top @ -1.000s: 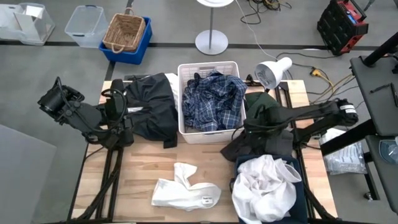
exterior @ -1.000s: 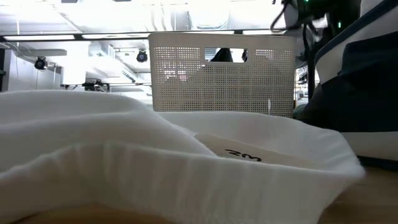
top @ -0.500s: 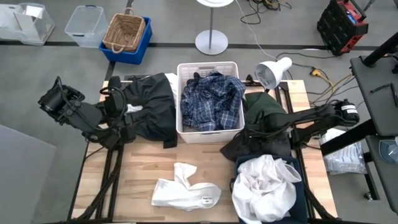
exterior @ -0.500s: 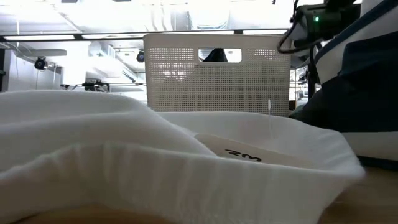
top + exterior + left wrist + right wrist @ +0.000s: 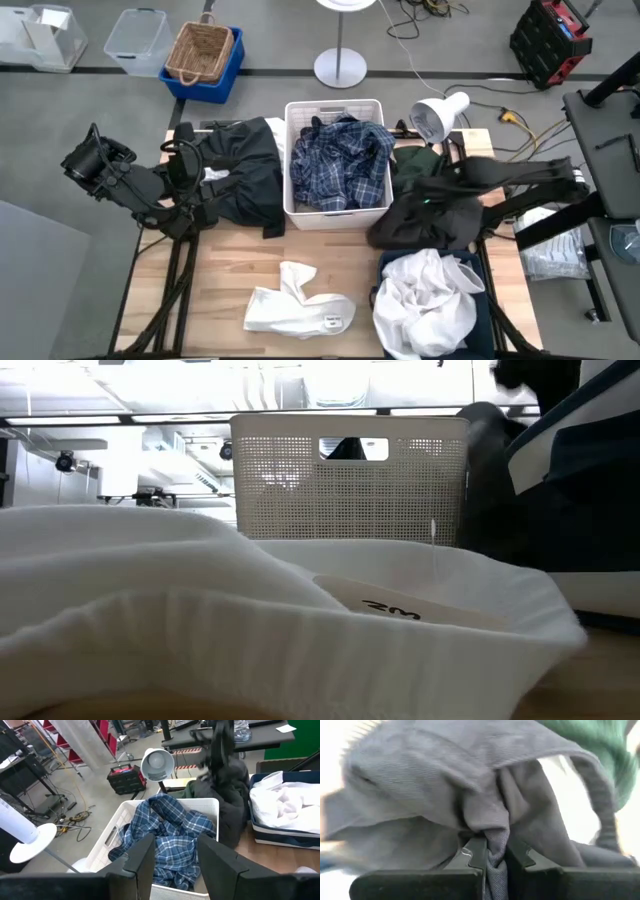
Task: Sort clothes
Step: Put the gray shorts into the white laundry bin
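A dark grey garment [image 5: 420, 218] hangs bunched between the white bin [image 5: 296, 112] and the dark blue bin [image 5: 482, 300], with my right gripper [image 5: 428, 197] shut on it. A blue-and-white plaid shirt [image 5: 338, 160] fills the white bin. A dark green piece [image 5: 415, 165] lies behind the held garment. White clothes [image 5: 428, 300] are piled in the dark blue bin, and one white garment [image 5: 298, 308] lies flat on the table near its front edge. My left gripper [image 5: 203, 187] stands open over black clothes [image 5: 248, 170] at the table's left. My right gripper pinches a gathered fold [image 5: 492, 836] of the dark grey garment between its two fingers [image 5: 476, 851], several layers bunched together. The fingers come from above. The garment hangs slack below them [image 5: 227, 795], and its lower end reaches down beside the white bin's right wall.
A desk lamp [image 5: 438, 115] stands at the table's far right corner, close behind the right arm. Off the table at the back left are a wicker basket in a blue crate [image 5: 203, 55] and clear plastic boxes [image 5: 138, 40]. Bare wood shows at the front left [image 5: 215, 270].
My right gripper has shut on the dark grey garment beside the white bin and risen, drawing the garment up into a hanging bunch. In the low view the garment now hangs dark to the right of the white bin.
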Controlling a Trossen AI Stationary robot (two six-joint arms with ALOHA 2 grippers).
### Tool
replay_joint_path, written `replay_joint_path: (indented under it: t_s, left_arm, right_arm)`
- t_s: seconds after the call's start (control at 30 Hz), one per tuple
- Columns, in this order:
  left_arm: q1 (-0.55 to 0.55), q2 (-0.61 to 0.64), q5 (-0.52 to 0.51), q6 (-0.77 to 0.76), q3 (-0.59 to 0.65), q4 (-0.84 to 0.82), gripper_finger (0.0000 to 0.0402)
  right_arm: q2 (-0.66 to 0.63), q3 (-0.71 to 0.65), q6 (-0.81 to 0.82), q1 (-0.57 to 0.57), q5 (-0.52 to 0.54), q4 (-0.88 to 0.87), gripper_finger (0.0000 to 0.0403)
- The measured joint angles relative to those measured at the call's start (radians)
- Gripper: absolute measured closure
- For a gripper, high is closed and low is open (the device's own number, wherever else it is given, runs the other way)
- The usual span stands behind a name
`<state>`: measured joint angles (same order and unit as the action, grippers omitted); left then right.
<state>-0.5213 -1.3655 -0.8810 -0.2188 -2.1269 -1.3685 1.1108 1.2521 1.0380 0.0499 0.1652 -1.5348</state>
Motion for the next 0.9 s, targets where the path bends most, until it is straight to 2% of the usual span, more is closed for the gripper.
replay_joint_path:
  t_s: [0.2, 0.37, 0.43, 0.57, 0.73, 0.8, 0.9]
  left_arm:
    - [0.000, 0.000, 0.000, 0.000, 0.000, 0.000, 0.0274]
    - [0.000, 0.000, 0.000, 0.000, 0.000, 0.001, 0.0274]
    - [0.000, 0.000, -0.005, 0.000, 0.000, 0.001, 0.0274]
    - [0.000, 0.000, -0.043, 0.009, 0.000, 0.002, 0.0274]
    - [0.000, 0.003, -0.054, 0.026, 0.000, 0.009, 0.0274]
    - [0.000, 0.005, -0.055, 0.026, 0.000, 0.014, 0.0274]
    - [0.000, 0.006, -0.055, 0.026, -0.005, 0.023, 0.0274]
  right_arm:
    - [-0.044, 0.285, 0.008, 0.060, 0.013, -0.016, 0.0383]
    - [-0.043, 0.485, -0.078, 0.083, 0.062, 0.049, 0.0383]
    - [-0.044, 0.539, -0.162, 0.083, 0.071, 0.162, 0.0384]
    - [-0.027, 0.614, -0.406, 0.083, 0.086, 0.527, 0.0384]
    - [0.060, 0.690, -0.726, 0.080, 0.120, 0.922, 0.0384]
    - [0.112, 0.728, -0.815, 0.071, 0.188, 0.986, 0.0384]
    - [0.190, 0.776, -0.884, 0.050, 0.349, 0.953, 0.0384]
